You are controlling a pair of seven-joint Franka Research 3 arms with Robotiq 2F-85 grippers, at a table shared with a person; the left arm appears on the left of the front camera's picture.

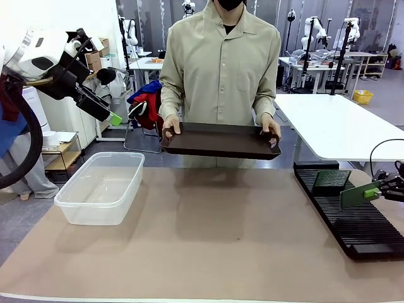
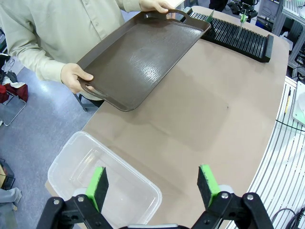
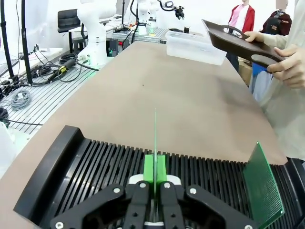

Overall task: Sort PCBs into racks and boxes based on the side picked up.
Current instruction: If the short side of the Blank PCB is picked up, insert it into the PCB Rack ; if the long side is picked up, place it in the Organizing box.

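The right gripper [image 3: 154,179] had its fingers pinched on a PCB [image 3: 155,138], held edge-on and upright just above the slots of the black rack [image 3: 95,167]. A second PCB [image 3: 261,183] stood in the rack nearer the far end. The left gripper [image 2: 155,183] hung with fingers spread wide above the empty clear box [image 2: 90,169]. Across the table [image 1: 221,227], a person held a dark brown tray [image 1: 218,140] in both hands.

Bright, even indoor light; grey floor [image 1: 120,154]. Far right, a white table [image 1: 334,126], more white workbenches [image 1: 315,66] behind it, a yellow bin [image 1: 362,96] on the floor. Far left, white cabinet [image 1: 63,117], stacked cardboard boxes [image 1: 95,57], low shelf [image 1: 60,154]
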